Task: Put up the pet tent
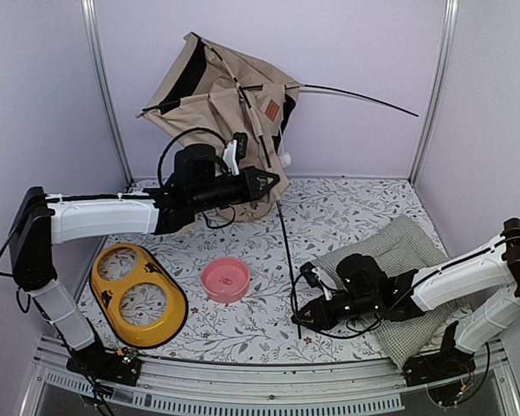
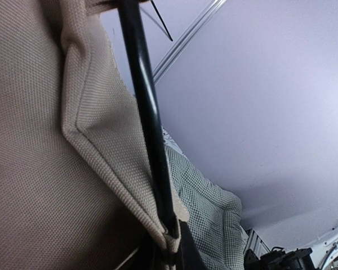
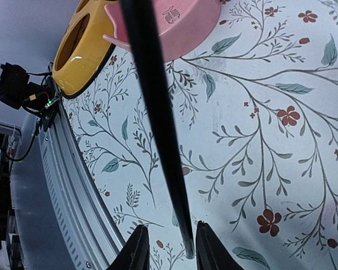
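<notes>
The pet tent (image 1: 225, 95), beige fabric half collapsed, with an orange-brown label (image 1: 271, 109), is held up over the table by my left gripper. My left gripper (image 1: 267, 181) is shut on its lower fabric edge; the left wrist view shows a beige hem (image 2: 90, 140) and a black pole (image 2: 149, 112) running into the corner pocket. Another thin black pole (image 1: 286, 251) runs from the tent down to the table. Its free end (image 3: 186, 247) lies between my right gripper's (image 3: 170, 250) fingers, close to the right finger (image 3: 209, 247), with a gap on the left. The jaws stand apart, low over the table.
A pink bowl (image 1: 224, 279) and a yellow two-hole bowl holder (image 1: 139, 295) sit at the front left. The green-checked cushion (image 1: 399, 260) lies under my right arm. Another black pole (image 1: 364, 97) sticks out to the right from the tent. The table's metal front rail (image 3: 62, 185) is close by.
</notes>
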`<state>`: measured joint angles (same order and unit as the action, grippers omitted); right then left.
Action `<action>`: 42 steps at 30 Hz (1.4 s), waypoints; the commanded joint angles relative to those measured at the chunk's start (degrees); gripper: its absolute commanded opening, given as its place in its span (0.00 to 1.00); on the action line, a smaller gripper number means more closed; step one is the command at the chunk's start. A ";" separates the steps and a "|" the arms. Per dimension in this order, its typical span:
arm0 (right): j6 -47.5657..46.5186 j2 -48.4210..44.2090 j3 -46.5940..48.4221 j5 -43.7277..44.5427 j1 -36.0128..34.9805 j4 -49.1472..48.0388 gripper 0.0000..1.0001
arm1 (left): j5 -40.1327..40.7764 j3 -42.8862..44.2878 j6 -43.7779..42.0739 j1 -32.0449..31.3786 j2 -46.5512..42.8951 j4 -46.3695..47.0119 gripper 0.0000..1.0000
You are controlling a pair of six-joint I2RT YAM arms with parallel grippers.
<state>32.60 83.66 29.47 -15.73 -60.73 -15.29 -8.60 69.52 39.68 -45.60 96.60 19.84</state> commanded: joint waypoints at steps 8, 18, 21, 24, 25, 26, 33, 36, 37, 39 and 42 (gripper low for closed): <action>2.07 2.76 -0.31 3.58 -0.34 -2.75 0.22 | -0.47 2.66 -0.62 1.81 -0.44 3.55 0.00; 0.66 -0.36 4.09 9.53 -0.35 3.15 0.00 | -2.77 1.43 -0.05 2.33 -1.32 3.66 0.00; -0.01 -2.85 5.58 12.73 -0.35 6.02 0.00 | -3.05 0.30 -0.07 2.44 -2.44 3.76 0.04; -0.74 -4.84 7.41 15.13 -0.35 8.87 0.00 | -3.55 -0.82 -0.34 2.69 -3.67 4.11 0.17; -0.97 -5.25 8.07 15.63 -0.35 9.81 0.00 | -3.84 -1.13 -0.53 2.71 -4.10 4.27 0.22; -1.28 -5.52 8.72 16.04 -0.35 10.62 0.00 | -4.06 -1.40 -0.71 2.76 -4.58 4.43 0.26; -1.88 -6.03 12.09 17.99 -0.35 13.92 0.00 | -6.16 -4.81 -1.71 2.80 -9.60 5.37 0.45; -1.93 -5.89 13.25 18.54 -0.35 14.68 0.00 | -7.08 -8.00 -2.13 2.75 -13.02 6.44 0.49; -1.88 -5.93 13.56 18.96 -0.35 14.75 0.00 | -7.26 -9.20 -2.25 2.71 -14.38 6.84 0.49; -1.84 -5.95 14.17 19.66 -0.31 15.00 0.00 | -7.82 -12.08 -2.53 2.64 -16.99 7.49 0.49; -1.84 -6.05 15.20 20.28 -0.27 15.12 0.00 | -7.29 -16.67 -2.41 2.67 -20.69 7.39 0.46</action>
<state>30.79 79.11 41.08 0.75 -61.30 2.66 -15.07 57.47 38.22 -43.22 79.96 25.61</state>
